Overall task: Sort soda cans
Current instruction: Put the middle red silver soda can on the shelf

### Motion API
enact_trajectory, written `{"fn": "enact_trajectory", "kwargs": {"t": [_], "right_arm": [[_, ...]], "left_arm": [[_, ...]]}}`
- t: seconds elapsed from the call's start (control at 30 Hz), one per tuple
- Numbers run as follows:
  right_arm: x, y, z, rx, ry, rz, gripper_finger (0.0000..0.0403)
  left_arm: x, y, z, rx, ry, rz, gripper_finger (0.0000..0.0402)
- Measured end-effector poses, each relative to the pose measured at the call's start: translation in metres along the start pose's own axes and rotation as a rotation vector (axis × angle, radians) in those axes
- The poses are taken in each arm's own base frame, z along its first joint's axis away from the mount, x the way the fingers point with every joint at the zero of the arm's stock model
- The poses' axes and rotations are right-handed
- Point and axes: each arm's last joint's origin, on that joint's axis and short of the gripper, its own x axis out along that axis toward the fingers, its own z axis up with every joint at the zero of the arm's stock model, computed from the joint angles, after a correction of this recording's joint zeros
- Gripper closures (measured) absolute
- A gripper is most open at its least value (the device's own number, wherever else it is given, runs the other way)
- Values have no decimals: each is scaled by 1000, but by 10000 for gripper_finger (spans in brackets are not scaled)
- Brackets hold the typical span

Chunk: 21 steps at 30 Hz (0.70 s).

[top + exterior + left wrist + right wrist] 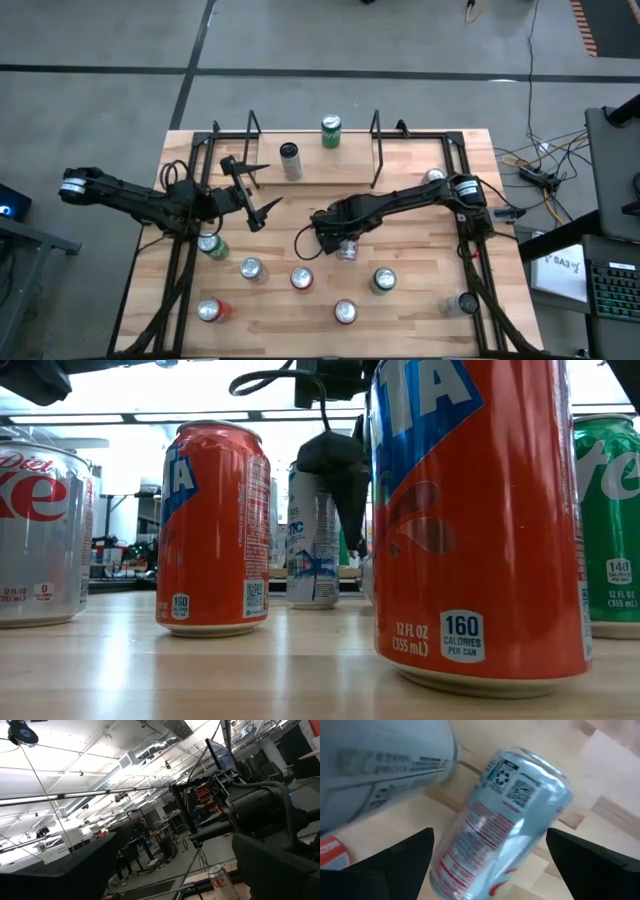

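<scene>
Hovering Jaws Over a Pale Can

Spanning most of the high view, the pale planked wooden table [420, 310] carries smooth cylindrical metal soda cans [345, 312] scattered across its lower half. Centre frame, the right gripper [345, 244] stands spread wide above a silver-white can [500, 830], not clamping it; only the wrist view shows its printed label. Left of centre, the left gripper [255, 190] gapes empty.

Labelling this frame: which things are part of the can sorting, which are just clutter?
Job:
- soda cans on the table
- silver can between the open right tool fingers
- open left tool, raised

Clutter:
- cables on the floor
- keyboard
</scene>
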Motion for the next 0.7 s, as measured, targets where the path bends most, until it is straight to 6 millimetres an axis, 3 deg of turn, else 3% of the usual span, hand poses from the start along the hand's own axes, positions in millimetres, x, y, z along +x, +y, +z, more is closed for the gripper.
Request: {"fn": "enact_trajectory", "kwargs": {"t": [0.7], "right_arm": [[16, -4, -9, -41, -49, -51, 29]], "left_arm": [[1, 0, -1, 3, 5, 1, 27]]}}
